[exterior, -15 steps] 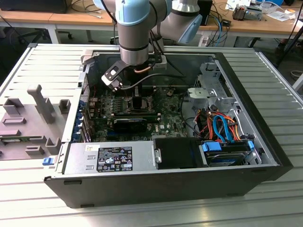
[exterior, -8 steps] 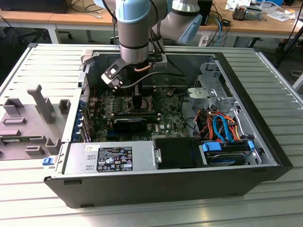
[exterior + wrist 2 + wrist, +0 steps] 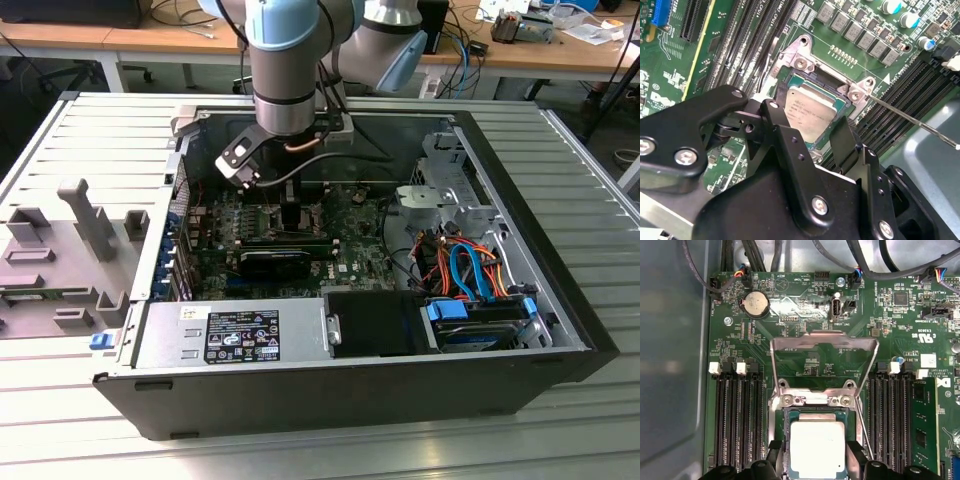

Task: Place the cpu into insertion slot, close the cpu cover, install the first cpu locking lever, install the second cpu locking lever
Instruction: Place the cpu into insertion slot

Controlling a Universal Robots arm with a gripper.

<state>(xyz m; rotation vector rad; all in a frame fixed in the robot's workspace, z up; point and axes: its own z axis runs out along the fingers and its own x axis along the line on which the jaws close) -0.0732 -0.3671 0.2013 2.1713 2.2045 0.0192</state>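
The cpu (image 3: 817,447) (image 3: 810,107), a square chip with a silvery top, lies flat in the insertion slot (image 3: 786,432) (image 3: 790,75). The cpu cover (image 3: 822,340), a thin silver frame, stands swung up and open beyond the slot. My gripper (image 3: 815,457) (image 3: 807,120) hangs low over the board (image 3: 290,215) and is open. One black finger (image 3: 776,452) sits at each side of the chip, with a strip of socket rim showing between. A thin locking lever (image 3: 910,122) sticks out unlatched beside the slot.
Long black memory slots (image 3: 737,415) (image 3: 892,415) flank the socket. Cables (image 3: 750,255) and a coin battery (image 3: 755,302) lie beyond the cover. Inside the case sit a long black card (image 3: 275,262), a power supply (image 3: 230,335) and a drive bay (image 3: 475,320) with orange and blue cables.
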